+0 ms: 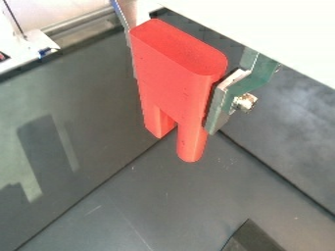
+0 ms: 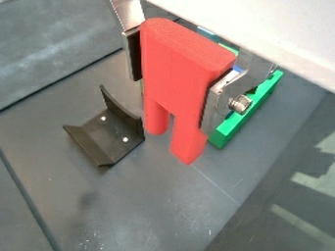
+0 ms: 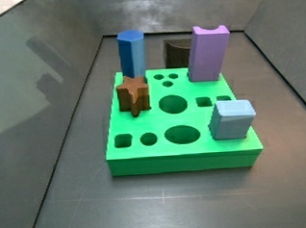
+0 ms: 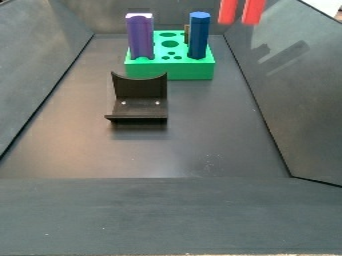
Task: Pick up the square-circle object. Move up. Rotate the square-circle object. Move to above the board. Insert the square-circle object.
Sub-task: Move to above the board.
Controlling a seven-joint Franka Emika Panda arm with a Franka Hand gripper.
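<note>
My gripper (image 1: 179, 83) is shut on the square-circle object (image 1: 174, 78), a bright red block held with its two stubs pointing down, above the dark floor. Both wrist views show it between the silver fingers (image 2: 222, 98); the gripper (image 2: 178, 83) grips its upper body (image 2: 177, 88). In a side view only the red stubs (image 4: 227, 10) show at the top edge, high above and to the right of the board (image 4: 174, 68). The green board (image 3: 184, 153) lies flat with round and shaped holes; its edge shows behind the gripper (image 2: 242, 113). The gripper is out of the view that shows the board's top.
On the board stand a blue prism (image 3: 131, 54), a purple block (image 3: 211, 53), a brown star block (image 3: 133, 93) and a light-blue cube (image 3: 232, 119). The dark fixture (image 4: 136, 97) stands on the floor in front of the board, also below the gripper (image 2: 105, 132). Dark walls enclose the floor.
</note>
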